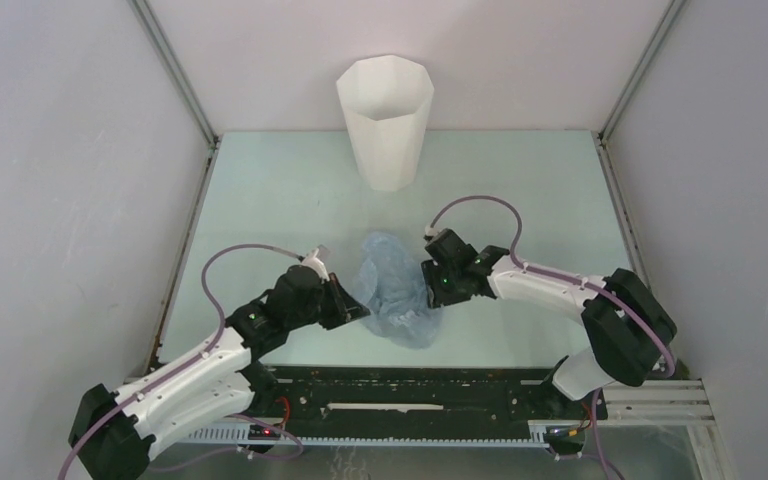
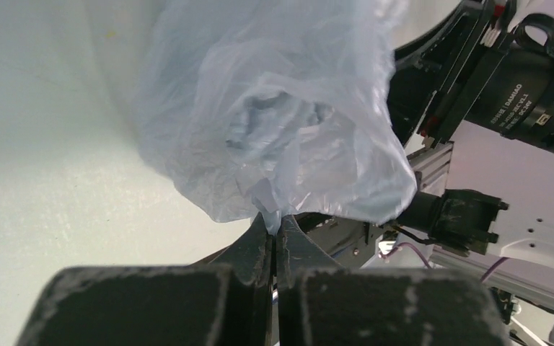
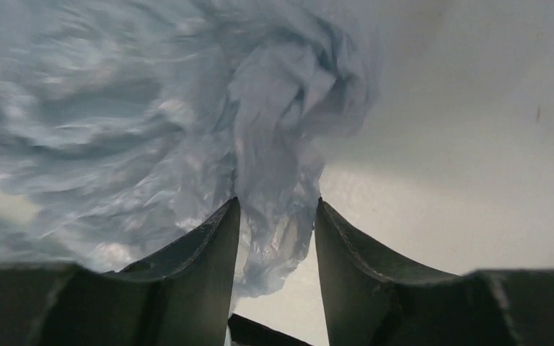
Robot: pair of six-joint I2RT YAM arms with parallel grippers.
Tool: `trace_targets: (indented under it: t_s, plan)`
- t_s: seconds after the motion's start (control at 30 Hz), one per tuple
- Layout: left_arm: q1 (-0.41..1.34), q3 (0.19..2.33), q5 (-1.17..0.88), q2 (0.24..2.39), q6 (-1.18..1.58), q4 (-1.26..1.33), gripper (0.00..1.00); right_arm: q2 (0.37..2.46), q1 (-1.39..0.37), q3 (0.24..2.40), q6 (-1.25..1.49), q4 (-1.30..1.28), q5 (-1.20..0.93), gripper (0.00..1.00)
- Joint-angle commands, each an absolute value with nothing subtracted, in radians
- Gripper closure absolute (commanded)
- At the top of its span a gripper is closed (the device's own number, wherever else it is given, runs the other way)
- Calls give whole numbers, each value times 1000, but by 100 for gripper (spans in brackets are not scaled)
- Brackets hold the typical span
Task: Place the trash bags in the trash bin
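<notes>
The pale-blue translucent trash bag (image 1: 392,288) lies crumpled on the table between my two grippers. My left gripper (image 1: 353,306) is shut on the bag's left edge; in the left wrist view its gripper (image 2: 275,225) pinches a fold of the bag (image 2: 274,108). My right gripper (image 1: 430,283) is at the bag's right side. In the right wrist view its gripper (image 3: 275,205) is open, with a hanging fold of the bag (image 3: 274,216) between the fingers. The white faceted trash bin (image 1: 385,120) stands upright at the back, well beyond the bag.
White enclosure walls surround the pale green table (image 1: 260,200). A black rail (image 1: 410,395) runs along the near edge between the arm bases. The right arm's body (image 2: 505,79) shows close behind the bag in the left wrist view.
</notes>
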State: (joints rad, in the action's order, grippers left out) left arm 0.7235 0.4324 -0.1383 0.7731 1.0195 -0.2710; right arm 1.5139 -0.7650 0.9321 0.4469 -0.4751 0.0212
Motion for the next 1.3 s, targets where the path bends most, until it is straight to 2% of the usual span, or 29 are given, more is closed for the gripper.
trace_targets:
  t_s: [0.0,0.13,0.23,0.43,0.57,0.67,0.87,0.9,1.0,1.03,1.07,1.17,1.27]
  plan:
    - [717,396,-153,800,987,-277,100,1441,-772,882,431,-458,148,49]
    - [717,379,-155,816,955,-288,100,1370,-764,888,404,-474,193,30]
    - [718,372,-159,822,945,-279,100,1347,-764,906,390,-475,198,24]
    - [716,376,-177,836,926,-280,100,1379,-752,941,369,-440,182,25]
    - [717,376,-180,836,914,-286,100,1439,-744,972,416,-409,152,38]
    - [718,377,-182,832,909,-290,100,1490,-740,988,437,-384,172,42]
    - [717,381,-180,822,901,-301,100,1588,-744,1016,457,-369,164,40]
    - [717,382,-180,822,901,-303,100,1599,-744,1018,457,-376,178,45]
    - [716,401,-167,817,899,-324,100,1576,-742,1052,437,-415,205,89]
    - [712,415,-161,816,899,-334,100,1554,-742,1073,423,-435,214,96]
    - [702,432,-156,817,901,-347,100,1524,-740,1100,411,-465,224,100]
    - [626,515,-166,841,913,-376,100,1417,-727,1149,362,-506,251,100]
    - [518,658,-190,919,925,-375,100,1354,-624,1210,356,-525,125,100]
